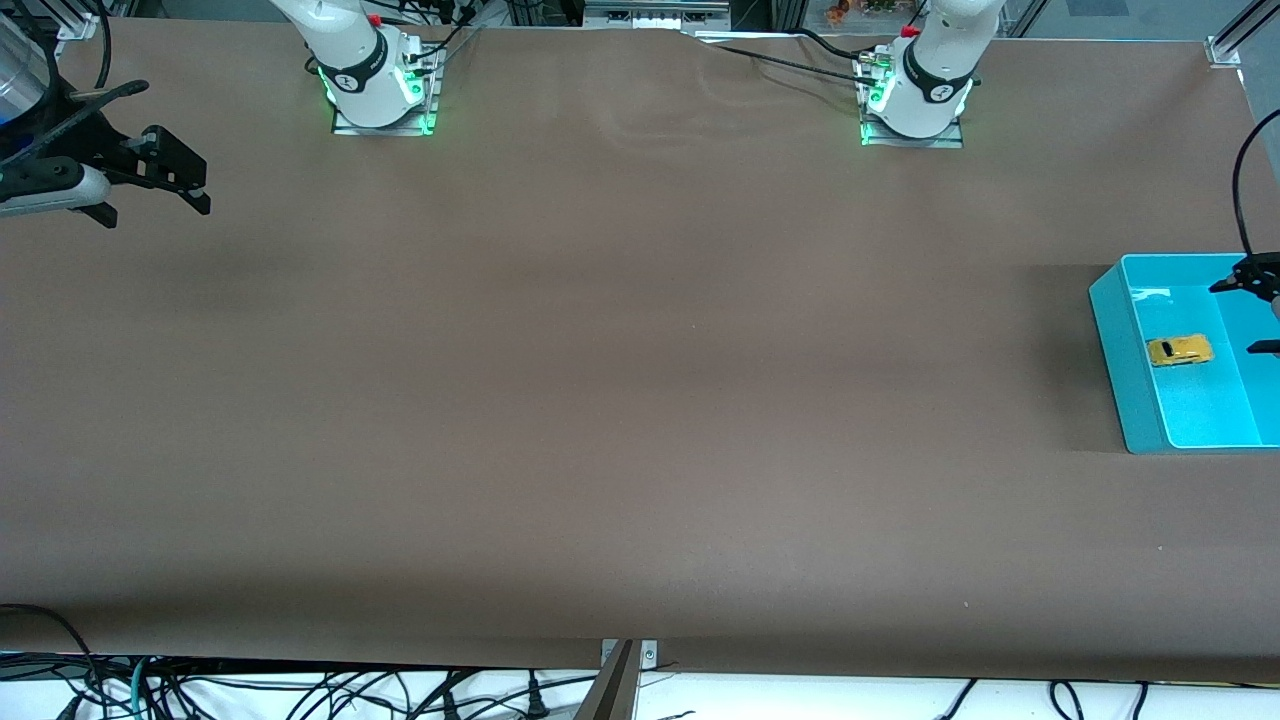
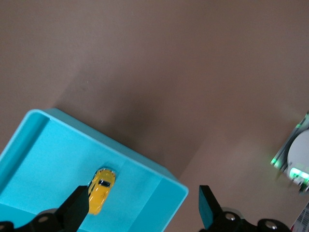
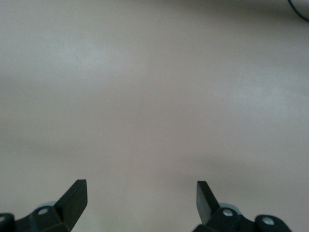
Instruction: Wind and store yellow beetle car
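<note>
Table point(image 1: 620, 400): a wide brown surface that fills the front view, with both arm bases standing along its upper edge.

Right arm point(image 1: 345, 60): rises from its base and leaves the picture; it waits at its own end of the table.

Left arm point(image 1: 935, 70): rises from its base and leaves the picture, its hand coming back in at the table's left-arm end.

Bin point(image 1: 1115, 340): a turquoise open-topped box resting on the table at the left arm's end, partly cut off by the picture edge. In the left wrist view its corner and walls point(image 2: 159, 174) show clearly.

Right gripper point(image 1: 170, 175): hangs in the air over bare table at the right arm's end. Its fingers point(image 3: 75, 195) stand wide apart with nothing between them; only brown table shows below.

Left gripper point(image 1: 1255, 315): hangs over the bin, above the car. Its fingers point(image 2: 77, 205) are spread wide and grasp nothing.

Yellow beetle car point(image 1: 1180, 351): lies on the floor of the bin, on its wheels, near the wall toward the table's middle. In the left wrist view the car point(image 2: 100, 188) sits just beside one fingertip, free of both.
</note>
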`<state>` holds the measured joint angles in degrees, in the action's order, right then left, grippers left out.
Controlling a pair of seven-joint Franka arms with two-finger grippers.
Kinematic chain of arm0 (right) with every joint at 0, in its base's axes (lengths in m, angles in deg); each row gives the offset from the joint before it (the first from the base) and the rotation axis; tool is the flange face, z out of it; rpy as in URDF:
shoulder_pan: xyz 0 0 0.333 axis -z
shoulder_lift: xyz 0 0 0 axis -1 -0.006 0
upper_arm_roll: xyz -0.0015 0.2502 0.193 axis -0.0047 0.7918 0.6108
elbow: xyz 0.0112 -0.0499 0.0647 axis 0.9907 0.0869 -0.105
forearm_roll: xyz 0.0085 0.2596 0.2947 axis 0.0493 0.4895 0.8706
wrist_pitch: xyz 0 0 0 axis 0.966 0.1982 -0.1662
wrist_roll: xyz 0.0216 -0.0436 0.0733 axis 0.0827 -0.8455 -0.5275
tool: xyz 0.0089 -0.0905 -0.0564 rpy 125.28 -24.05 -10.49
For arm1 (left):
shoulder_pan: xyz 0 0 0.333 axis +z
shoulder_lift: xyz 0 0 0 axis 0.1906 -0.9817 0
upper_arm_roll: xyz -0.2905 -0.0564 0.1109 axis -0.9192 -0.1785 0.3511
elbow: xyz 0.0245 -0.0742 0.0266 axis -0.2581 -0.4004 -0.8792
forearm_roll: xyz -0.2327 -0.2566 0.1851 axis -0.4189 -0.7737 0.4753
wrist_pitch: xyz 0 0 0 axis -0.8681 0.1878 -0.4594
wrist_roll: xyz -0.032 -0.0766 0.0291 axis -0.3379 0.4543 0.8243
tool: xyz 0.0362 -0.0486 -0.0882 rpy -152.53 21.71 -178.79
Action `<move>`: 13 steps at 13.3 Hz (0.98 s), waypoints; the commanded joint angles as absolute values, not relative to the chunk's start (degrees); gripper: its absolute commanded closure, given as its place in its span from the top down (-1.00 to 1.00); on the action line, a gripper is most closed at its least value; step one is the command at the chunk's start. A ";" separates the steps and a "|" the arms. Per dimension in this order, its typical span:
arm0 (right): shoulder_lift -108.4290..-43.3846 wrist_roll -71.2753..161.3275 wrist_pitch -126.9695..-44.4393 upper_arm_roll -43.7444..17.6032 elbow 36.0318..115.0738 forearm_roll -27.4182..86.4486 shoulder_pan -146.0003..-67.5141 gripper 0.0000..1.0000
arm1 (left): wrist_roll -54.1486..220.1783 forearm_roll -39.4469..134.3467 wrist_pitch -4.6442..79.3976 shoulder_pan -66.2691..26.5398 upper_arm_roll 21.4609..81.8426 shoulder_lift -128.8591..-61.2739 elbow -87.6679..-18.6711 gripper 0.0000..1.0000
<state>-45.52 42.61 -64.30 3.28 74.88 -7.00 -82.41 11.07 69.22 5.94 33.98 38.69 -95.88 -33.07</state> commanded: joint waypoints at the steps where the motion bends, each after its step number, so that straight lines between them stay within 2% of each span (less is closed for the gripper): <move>1: -45.94 41.71 -62.55 2.84 73.56 -6.36 -82.72 1.00 | 22.03 68.84 1.52 34.27 33.17 -94.33 -30.63 1.00; 3: -45.94 41.71 -62.54 2.75 73.56 -6.36 -82.72 1.00 | 30.64 69.01 1.43 30.09 32.18 -90.03 -31.41 1.00; 5: -45.94 41.80 -62.54 2.75 73.56 -6.36 -82.72 1.00 | 37.25 67.96 0.37 24.11 35.42 -87.65 -31.68 1.00; 9: -45.85 41.71 -62.46 2.75 73.56 -6.45 -82.72 1.00 | 56.47 58.75 1.07 8.48 50.52 -81.77 -34.65 1.00; 11: -45.85 41.71 -62.46 2.75 73.56 -6.45 -82.72 1.00 | 63.44 58.02 3.17 2.14 55.89 -79.30 -36.07 1.00; 12: -45.85 41.71 -62.46 2.75 73.56 -6.45 -82.72 1.00 | 65.64 57.15 5.10 -0.33 58.61 -77.29 -38.77 1.00; 13: -45.85 41.71 -62.46 2.75 73.56 -6.45 -82.72 1.00 | 67.84 55.58 10.95 -3.49 62.21 -74.05 -43.50 1.00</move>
